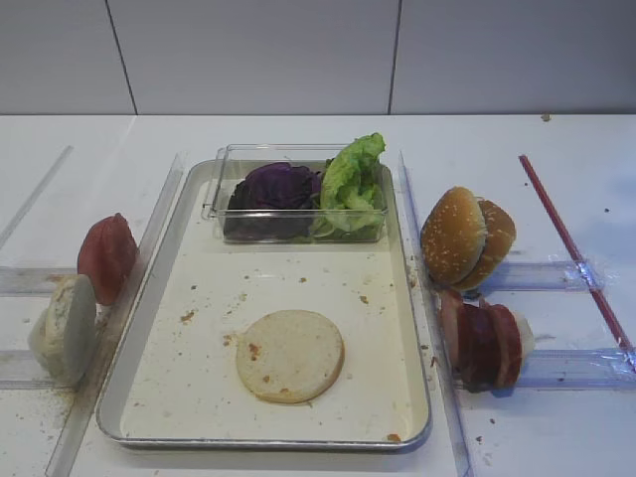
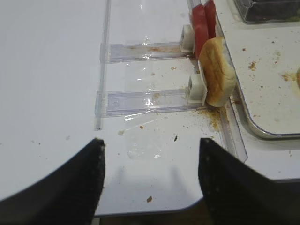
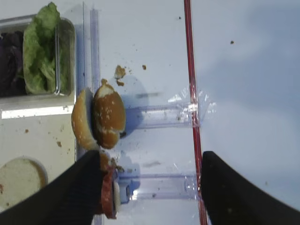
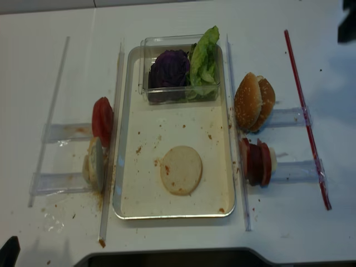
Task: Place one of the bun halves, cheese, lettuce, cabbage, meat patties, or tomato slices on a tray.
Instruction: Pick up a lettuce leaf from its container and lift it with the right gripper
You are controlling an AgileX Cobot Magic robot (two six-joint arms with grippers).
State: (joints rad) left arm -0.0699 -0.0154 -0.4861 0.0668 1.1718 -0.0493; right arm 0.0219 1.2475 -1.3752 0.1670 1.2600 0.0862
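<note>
The silver tray (image 1: pixel 263 443) holds a flat pale bun disc (image 1: pixel 289 355) and a clear box with purple cabbage (image 1: pixel 276 189) and lettuce (image 1: pixel 353 184). Two sesame bun halves (image 1: pixel 465 237) stand on edge right of the tray, with dark meat patties (image 1: pixel 484 343) below them. On the left stand tomato slices (image 1: pixel 106 256) and another bun half (image 1: pixel 65 328). My right gripper (image 3: pixel 150 161) is open above the table, its left finger beside the patties (image 3: pixel 110 197). My left gripper (image 2: pixel 151 145) is open over bare table, left of the bun half (image 2: pixel 218 72). No cheese is in view.
Clear plastic rails and holders (image 1: pixel 542 275) flank the tray on both sides. A red stick (image 1: pixel 571 248) lies at the far right. Crumbs speckle the tray floor and the table by the left holders (image 2: pixel 145 101). The table's front edge (image 2: pixel 154 206) lies just under my left gripper.
</note>
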